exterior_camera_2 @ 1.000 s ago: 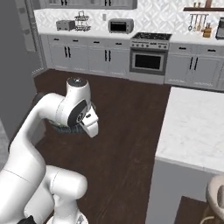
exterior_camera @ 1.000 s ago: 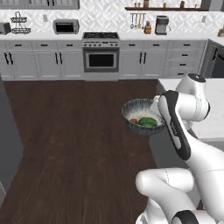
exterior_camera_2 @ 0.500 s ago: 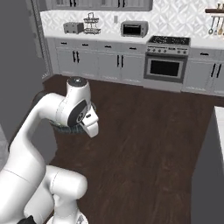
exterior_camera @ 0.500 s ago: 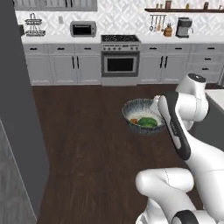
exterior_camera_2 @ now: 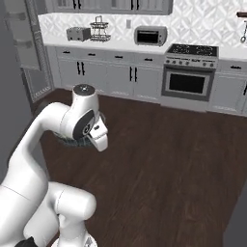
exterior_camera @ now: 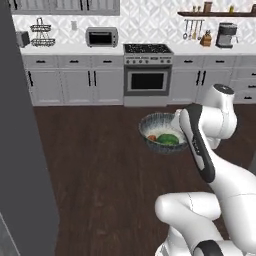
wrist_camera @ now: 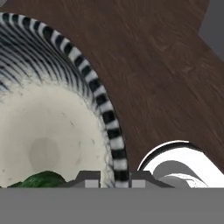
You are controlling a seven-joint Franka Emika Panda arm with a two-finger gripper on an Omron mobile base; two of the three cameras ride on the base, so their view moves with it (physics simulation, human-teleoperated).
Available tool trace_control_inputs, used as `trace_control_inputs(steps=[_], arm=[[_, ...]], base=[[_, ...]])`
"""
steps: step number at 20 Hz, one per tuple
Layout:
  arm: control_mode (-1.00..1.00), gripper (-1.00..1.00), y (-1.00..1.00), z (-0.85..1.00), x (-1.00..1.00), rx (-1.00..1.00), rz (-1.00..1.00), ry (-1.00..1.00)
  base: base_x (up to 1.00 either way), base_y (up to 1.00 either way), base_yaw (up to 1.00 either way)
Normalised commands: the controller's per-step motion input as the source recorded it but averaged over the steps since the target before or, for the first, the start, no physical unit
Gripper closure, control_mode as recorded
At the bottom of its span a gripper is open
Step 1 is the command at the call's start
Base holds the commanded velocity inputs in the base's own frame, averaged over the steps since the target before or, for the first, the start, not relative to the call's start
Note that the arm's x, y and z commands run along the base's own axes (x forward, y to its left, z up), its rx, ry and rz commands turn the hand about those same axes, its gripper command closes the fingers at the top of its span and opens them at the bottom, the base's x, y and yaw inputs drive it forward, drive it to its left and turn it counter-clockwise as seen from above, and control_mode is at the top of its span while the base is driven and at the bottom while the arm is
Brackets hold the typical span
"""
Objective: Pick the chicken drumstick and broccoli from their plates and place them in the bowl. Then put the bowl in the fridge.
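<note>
While we're rolling across the kitchen, the biggest thing near us is the fridge [exterior_camera: 20, 140], a tall dark grey slab filling the left edge of the left base view; in the right base view we can see what looks like its open side with pale shelves at the far left [exterior_camera_2: 26, 48]. Behind everything runs the back wall of light grey cabinets [exterior_camera: 75, 85] with the stove [exterior_camera: 147, 75] set in the middle, a microwave [exterior_camera: 101, 37] on the counter to its left, and a wire rack [exterior_camera: 41, 31] further left again. Dark wood floor [exterior_camera: 100, 165] takes up the whole middle of the room. Our arm is folded up close to the body, and it's carrying the bowl [exterior_camera: 162, 132] out in front, up off the floor, with nothing under it. The gripper [wrist_camera: 113, 178] is clamped on the bowl's rim: in the hand view we've got one fingertip inside the striped black-and-white edge and one outside, pinched tight on the wall. The bowl's inside is pale and mostly bare from that angle. In the left base view we can see the broccoli [exterior_camera: 169, 139] sitting in the bowl as a green lump, with the chicken drumstick [exterior_camera: 152, 137] right beside it, a little orange bit touching or nearly touching it. A sliver of the green also pokes up at the bottom of the hand view.
</note>
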Motion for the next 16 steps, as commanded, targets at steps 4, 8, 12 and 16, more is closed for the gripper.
trace_control_inputs(steps=[4, 8, 12, 16], arm=[[1.00, 1.00, 0.00, 0.00, 0.00, 0.00, 0.00, 0.00], [1.00, 1.00, 0.00, 0.00, 0.00, 0.00, 0.00, 0.00], [1.00, 1.00, 0.00, 0.00, 0.00, 0.00, 0.00, 0.00], [1.00, 1.00, 0.00, 0.00, 0.00, 0.00, 0.00, 0.00]], base=[[1.00, -0.26, 0.18], [1.00, -0.19, 0.24], [1.00, 0.00, 0.33], [1.00, 0.00, 0.39]])
